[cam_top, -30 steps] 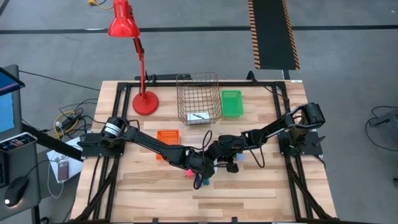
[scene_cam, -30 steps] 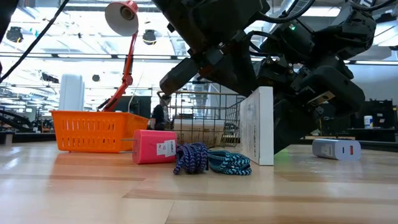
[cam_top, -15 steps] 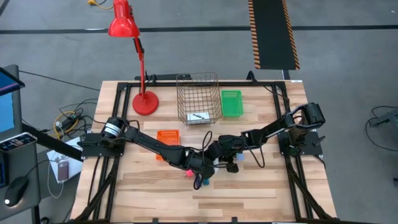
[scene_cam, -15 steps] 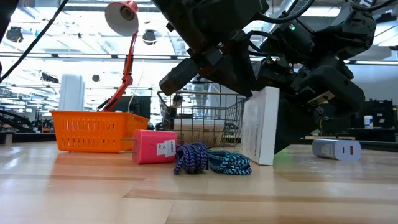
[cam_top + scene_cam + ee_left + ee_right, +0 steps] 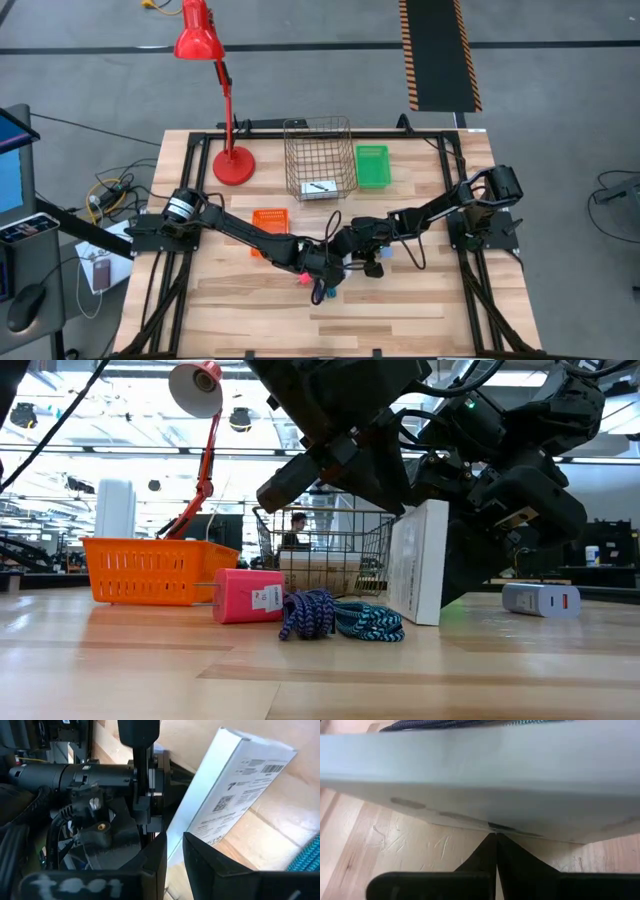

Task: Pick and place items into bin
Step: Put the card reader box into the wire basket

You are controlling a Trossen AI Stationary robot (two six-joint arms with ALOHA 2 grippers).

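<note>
Two grippers meet at mid-worktop (image 5: 420,310), where the white box (image 5: 418,563) stands tilted on edge beside the cord (image 5: 340,617); the right one's jaws are shut and the left one's partly open, so confirm a firm hold before lifting to the wire bin (image 5: 318,155).

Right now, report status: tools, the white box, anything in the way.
Both tools mid-table at white box; left tool partly open. Right tool shut under the box. Box tilted, one edge on table. Blue braided cable and pink box beside it.
</note>
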